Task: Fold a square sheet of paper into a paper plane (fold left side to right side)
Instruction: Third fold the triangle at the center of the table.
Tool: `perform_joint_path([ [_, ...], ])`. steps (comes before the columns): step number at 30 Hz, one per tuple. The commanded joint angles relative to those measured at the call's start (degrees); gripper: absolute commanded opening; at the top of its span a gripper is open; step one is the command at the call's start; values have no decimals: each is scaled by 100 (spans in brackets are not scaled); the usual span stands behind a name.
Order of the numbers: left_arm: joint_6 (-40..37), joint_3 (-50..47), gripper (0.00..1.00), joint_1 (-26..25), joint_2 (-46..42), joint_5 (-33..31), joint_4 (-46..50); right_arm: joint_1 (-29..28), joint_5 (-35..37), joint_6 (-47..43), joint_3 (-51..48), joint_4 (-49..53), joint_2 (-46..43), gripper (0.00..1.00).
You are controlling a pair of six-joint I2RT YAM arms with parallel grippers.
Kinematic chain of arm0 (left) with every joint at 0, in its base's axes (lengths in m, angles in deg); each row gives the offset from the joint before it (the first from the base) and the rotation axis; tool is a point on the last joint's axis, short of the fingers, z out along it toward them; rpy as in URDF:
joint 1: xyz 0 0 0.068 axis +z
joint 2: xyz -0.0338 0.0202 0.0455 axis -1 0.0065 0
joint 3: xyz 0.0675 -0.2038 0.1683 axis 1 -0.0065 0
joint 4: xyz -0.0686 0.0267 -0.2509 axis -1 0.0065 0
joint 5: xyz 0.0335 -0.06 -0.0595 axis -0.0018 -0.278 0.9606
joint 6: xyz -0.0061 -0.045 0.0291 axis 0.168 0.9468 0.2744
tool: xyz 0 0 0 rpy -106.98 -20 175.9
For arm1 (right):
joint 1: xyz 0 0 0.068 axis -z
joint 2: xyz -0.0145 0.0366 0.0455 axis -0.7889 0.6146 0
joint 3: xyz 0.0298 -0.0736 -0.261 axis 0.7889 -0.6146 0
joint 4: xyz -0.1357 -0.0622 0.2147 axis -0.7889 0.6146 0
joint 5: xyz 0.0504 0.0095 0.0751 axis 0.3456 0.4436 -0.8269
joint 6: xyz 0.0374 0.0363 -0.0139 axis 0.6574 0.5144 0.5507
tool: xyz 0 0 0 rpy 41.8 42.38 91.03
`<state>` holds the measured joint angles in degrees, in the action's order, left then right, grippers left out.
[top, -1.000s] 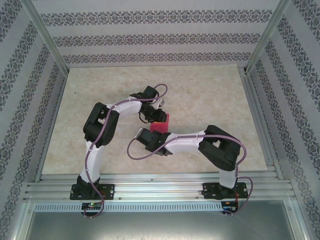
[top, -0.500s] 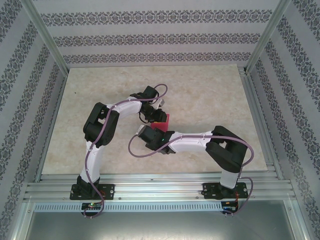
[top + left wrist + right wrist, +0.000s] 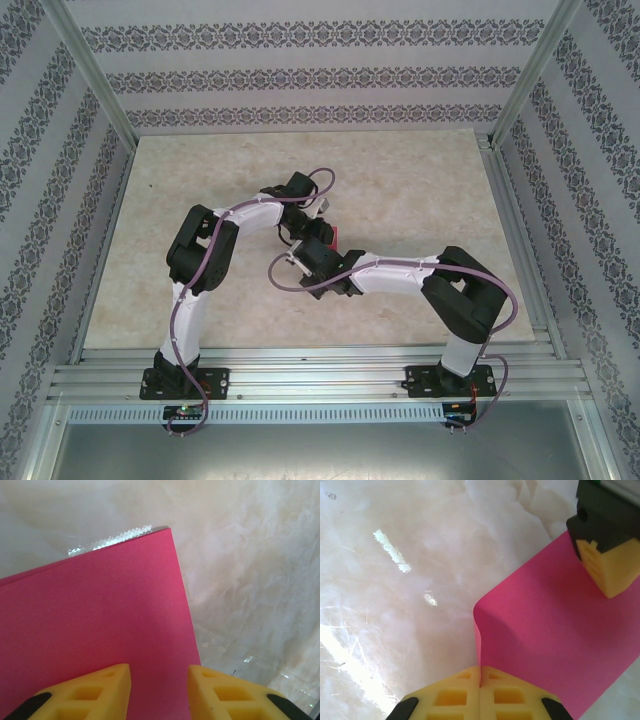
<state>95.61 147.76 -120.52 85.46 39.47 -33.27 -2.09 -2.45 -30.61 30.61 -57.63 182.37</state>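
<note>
Walls (image 3: 300, 75): pale panels with bands of dark floral pattern, across the top and down both sides of the top view.
Table (image 3: 430, 190): cream, marble-patterned surface filling the middle of the top view, glossy with bright reflections in the wrist views.
Frame rails (image 3: 320, 375): silver aluminium bars along the bottom of the top view. Both arm bases are bolted to them.
Right arm (image 3: 400, 272): rises from the lower right, elbows at the right, then stretches left to the centre of the frame.
Left arm (image 3: 200, 250): rises from the lower left, bends, then reaches right to the centre, its wrist just above the right arm's wrist.
Pink sheet of paper (image 3: 90, 620): lies on the table at the centre, mostly covered by the two wrists from above, with only a sliver (image 3: 338, 238) showing. In the right wrist view it (image 3: 560, 645) fills the lower right, flat except for its near corner, which curls up off the table.
Left gripper (image 3: 159, 671): released. Its yellow fingers (image 3: 107, 690) stand apart at the bottom edge of its own view, over the sheet near its right edge. Whether they touch the sheet cannot be told. One finger (image 3: 610, 565) shows in the upper right of the right wrist view, just over the sheet.
Right gripper (image 3: 480, 672): clenched at bottom centre, with the raised corner of the sheet running into the seam between its fingers, pinched there.
Shiny scrap (image 3: 110, 539): a small saw-edged, glinting strip on the table touching the sheet's far edge, upper left of the left wrist view.
</note>
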Motion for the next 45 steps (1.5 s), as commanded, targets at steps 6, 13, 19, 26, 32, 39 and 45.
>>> perform_joint_path([
  [6,-65,-13,37,-67,155,-29,-15,329,-725,376,-218,-225,-179,0],
  [13,-70,-79,37,-84,159,-42,-1,572,-1150,520,-358,-418,-264,0],
  [19,-47,-91,36,-107,168,-44,-37,755,-1439,711,-434,-460,-353,0],
  [26,-55,-99,36,-120,166,-62,-13,1089,-2008,982,-596,-685,-396,0],
  [32,-30,-96,36,-134,202,-53,-33,1278,-2360,1103,-649,-733,-391,0],
  [39,-38,-74,36,-133,212,-53,-10,1470,-2705,1206,-766,-864,-372,0],
  [45,-30,-66,36,-144,221,-53,-10,1664,-3017,1366,-910,-1053,-409,0],
])
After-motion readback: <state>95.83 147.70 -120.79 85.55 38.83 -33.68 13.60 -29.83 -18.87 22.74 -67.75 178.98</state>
